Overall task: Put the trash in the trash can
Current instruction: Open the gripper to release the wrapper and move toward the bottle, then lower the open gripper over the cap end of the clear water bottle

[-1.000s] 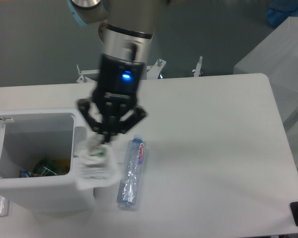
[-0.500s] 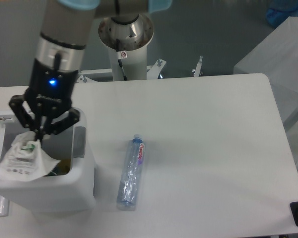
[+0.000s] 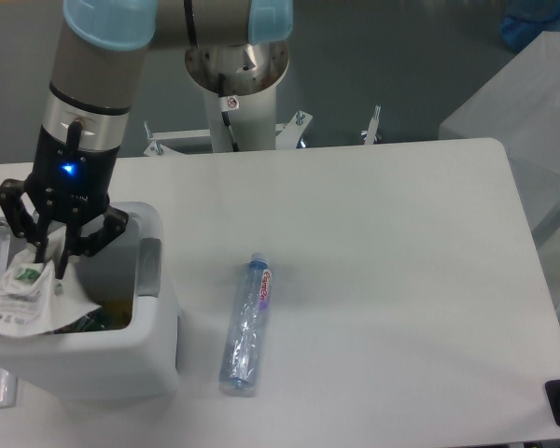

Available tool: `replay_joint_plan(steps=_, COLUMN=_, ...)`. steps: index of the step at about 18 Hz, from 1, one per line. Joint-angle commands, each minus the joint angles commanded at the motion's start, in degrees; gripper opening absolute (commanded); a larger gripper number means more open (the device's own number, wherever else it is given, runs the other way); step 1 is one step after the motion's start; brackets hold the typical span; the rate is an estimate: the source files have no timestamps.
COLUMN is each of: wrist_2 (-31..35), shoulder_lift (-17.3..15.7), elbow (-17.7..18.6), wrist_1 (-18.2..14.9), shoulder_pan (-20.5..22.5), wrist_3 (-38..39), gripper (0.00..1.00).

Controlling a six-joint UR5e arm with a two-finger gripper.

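Shifted a little further left since half a second ago: gripper (image 3: 52, 257) over the open white trash can (image 3: 154, 350) at the table's (image 3: 401, 280) left edge, fingers parting to let go of the crumpled white wrapper (image 3: 23, 299). Wrapper carried along, hung lower over the bin's left side, partly covering the rim there. Dark rubbish glimpsed inside the bin. Clear plastic bottle (image 3: 247, 324) with its red-pink label left unmoved, flat on the table just right of the bin, cap toward the far side.
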State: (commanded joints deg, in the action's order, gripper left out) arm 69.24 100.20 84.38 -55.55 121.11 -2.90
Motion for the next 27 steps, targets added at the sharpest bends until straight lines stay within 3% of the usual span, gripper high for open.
replay_joint_plan(steps=7, wrist_2=1.25, shoulder_lift=-0.70, elbow=0.00, wrist_1=0.00, shoulder_pan=1.49, wrist_3=0.18, gripper=1.00)
replay_joint_plan(steps=11, wrist_2=-1.03, shoulder_lift=-0.79, elbow=0.35, wrist_1=1.39, shoulder_pan=11.84, wrist_3=6.85, gripper=1.00)
replay_joint_plan(steps=15, wrist_2=-0.86, shoulder_lift=2.27, elbow=-0.09, wrist_1=4.57, shoulder_pan=16.86, wrist_3=6.77, gripper=1.00)
replay_joint_plan(steps=19, wrist_2=5.19, shoulder_lift=5.36, elbow=-0.27, wrist_1=3.87, shoulder_pan=19.15, wrist_3=5.89, gripper=1.00)
replay_joint_plan(steps=21, wrist_2=4.94, shoulder_lift=6.06, elbow=0.00, wrist_1=3.95, shoulder_pan=19.34, wrist_3=5.11, gripper=1.00)
replay_joint_plan(steps=27, wrist_2=5.29, shoulder_lift=11.86, elbow=1.04, wrist_1=3.78, shoulder_pan=19.07, wrist_3=-7.19, gripper=1.00)
